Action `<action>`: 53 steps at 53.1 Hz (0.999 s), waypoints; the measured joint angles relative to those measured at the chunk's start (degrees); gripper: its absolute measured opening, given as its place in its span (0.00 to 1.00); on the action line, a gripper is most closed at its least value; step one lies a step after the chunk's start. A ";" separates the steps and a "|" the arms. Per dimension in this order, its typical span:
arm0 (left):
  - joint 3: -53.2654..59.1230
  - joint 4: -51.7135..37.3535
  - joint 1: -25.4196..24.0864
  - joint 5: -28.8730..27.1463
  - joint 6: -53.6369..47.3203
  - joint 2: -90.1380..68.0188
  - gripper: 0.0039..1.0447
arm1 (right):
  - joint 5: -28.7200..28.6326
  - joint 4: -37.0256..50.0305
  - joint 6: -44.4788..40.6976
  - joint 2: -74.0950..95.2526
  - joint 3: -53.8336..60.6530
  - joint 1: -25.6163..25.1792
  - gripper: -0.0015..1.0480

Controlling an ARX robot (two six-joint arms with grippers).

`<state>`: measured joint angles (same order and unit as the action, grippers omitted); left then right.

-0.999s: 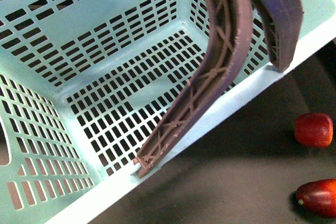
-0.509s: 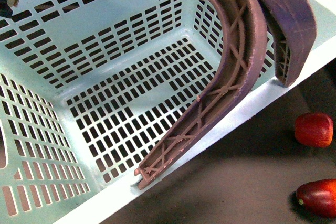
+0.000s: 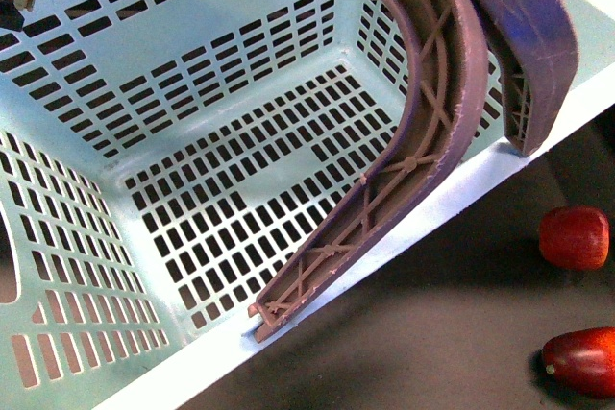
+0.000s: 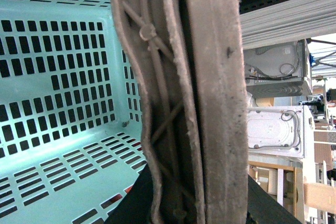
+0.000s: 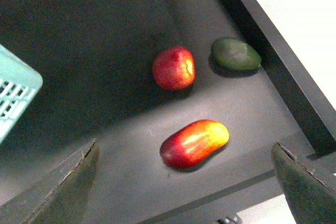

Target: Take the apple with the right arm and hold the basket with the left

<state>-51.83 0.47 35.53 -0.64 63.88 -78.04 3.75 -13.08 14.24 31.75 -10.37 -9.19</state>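
The light aqua basket (image 3: pixel 452 194) fills most of the front view. My left gripper (image 3: pixel 394 232) is shut on its brownish-purple handles, which arch over the basket. In the left wrist view the two fingers (image 4: pixel 220 103) hold the basket's handles between them. The round red apple (image 3: pixel 574 237) lies on the dark table to the right of the basket. In the right wrist view the apple (image 5: pixel 174 67) sits well ahead of my right gripper (image 5: pixel 184 192). That gripper hangs open above the table with nothing between its fingers.
A darker elongated red fruit (image 3: pixel 581 362) lies near the apple; its red-yellow side (image 5: pixel 194 142) is closest to my right gripper. A green avocado (image 5: pixel 235 54) rests beside the apple by the table's raised edge (image 5: pixel 273 72). A basket corner (image 5: pixel 16 90) shows too.
The basket's handles and the basket wall have shifted a little to the right and down in the front view. Apple and elongated fruit have stayed put.
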 joint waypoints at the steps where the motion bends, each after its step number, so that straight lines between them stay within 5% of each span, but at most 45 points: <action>1: 0.00 -0.02 -0.02 0.00 -0.02 0.00 0.16 | -0.55 0.98 -0.28 1.01 0.04 -0.52 0.92; 10: 0.00 -0.04 -0.02 0.00 0.00 -0.02 0.16 | -3.98 24.41 -8.35 27.45 0.46 -7.30 0.92; 22: 0.00 -0.04 0.00 0.11 -0.02 0.00 0.16 | -4.46 45.83 -14.67 59.63 -6.78 -8.13 0.92; 35: 0.00 -0.04 -0.02 0.04 -0.02 0.00 0.16 | -0.52 49.86 -16.31 84.78 -19.02 -5.57 0.92; 53: 0.00 -0.04 -0.02 0.02 -0.02 0.00 0.16 | 2.27 46.90 -16.06 95.95 -30.69 -1.33 0.92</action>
<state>-51.83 0.43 35.51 -0.62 63.86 -78.04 6.02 33.82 -1.83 127.70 -41.06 -10.52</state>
